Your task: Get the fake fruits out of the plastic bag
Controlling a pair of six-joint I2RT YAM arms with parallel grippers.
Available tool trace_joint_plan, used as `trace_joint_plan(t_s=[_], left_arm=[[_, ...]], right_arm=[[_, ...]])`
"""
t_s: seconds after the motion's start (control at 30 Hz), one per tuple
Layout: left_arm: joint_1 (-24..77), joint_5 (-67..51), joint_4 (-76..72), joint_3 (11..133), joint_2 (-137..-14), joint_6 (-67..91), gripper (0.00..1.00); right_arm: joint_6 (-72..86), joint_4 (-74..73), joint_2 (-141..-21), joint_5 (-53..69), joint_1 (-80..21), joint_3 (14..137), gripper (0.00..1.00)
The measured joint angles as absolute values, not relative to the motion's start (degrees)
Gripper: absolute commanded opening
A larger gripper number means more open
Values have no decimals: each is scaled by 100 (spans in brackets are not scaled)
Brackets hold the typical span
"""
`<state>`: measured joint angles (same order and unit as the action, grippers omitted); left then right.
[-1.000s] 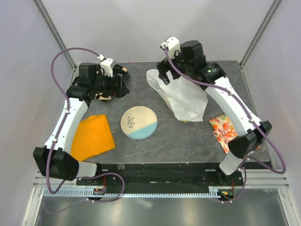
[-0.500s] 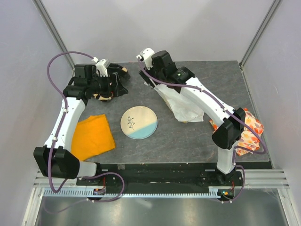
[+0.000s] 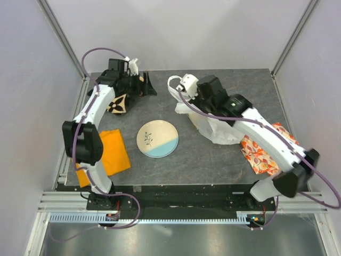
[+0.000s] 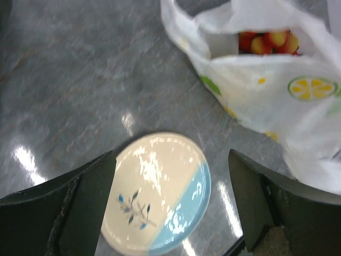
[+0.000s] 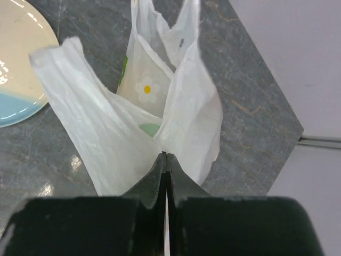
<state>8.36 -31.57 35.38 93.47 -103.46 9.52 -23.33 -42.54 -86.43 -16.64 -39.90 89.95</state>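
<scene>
Right of the round cream-and-blue plate, the thin white translucent plastic bag lies on the grey table. The right gripper is pinched closed on its film. The left gripper hangs wide open and empty. Red-and-yellow plastic fruits sit inside, and a hard tug could tear the film or let it slip free.

Most of the fake fruits are hidden inside the plastic bag; I can only make out a red-and-yellow cluster through its mouth in the left wrist view, which is blurred. The bag runs off the top and right edges there. My right wrist view cuts the plate at its left edge. From above, the right arm covers part of the bag and the patterned cloth
</scene>
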Motion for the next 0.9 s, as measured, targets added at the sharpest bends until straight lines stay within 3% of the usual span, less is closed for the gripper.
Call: trace_joint_plan(t_s=[0.13,0.3,0.9], left_arm=[[1291,-3148,3345,10414,-11316,961,95],[1852,-2611,3166,11179,-12184,1000,96],[1896,-2418,3382,11876,-12512,1194,96]], right_arm=[[-2386,-4445,-7712,-1450,-3990,8613,0],[-2392,-4692,-7693,-1216,-3990,8503,0],[-2471,-5317,-7673,-886,-3872,8455,0]])
